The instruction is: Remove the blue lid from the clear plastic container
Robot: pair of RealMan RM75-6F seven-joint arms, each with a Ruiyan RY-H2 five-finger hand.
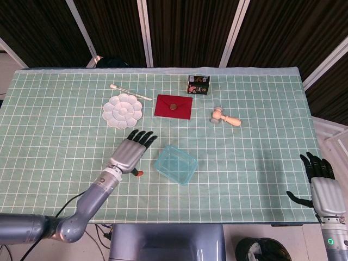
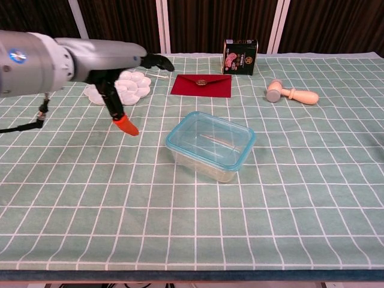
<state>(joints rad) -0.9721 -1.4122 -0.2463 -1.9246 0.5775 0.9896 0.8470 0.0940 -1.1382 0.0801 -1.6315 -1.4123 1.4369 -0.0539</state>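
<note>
The left hand (image 1: pixel 130 151) hovers with fingers spread, holding nothing, just left of the clear plastic container (image 1: pixel 175 164), whose blue lid (image 2: pixel 210 140) sits on it near the middle of the counter (image 1: pixel 261 136). The right hand (image 1: pixel 321 185) rests spread and empty at the counter's right edge.

The container (image 1: pixel 175 164) is placed at the middle of the table (image 1: pixel 261 163), with the lid (image 2: pixel 210 138) on it. The left hand (image 1: pixel 131 151) is held just beside it on the left. The envelope (image 1: pixel 174 106) is found behind.
</note>
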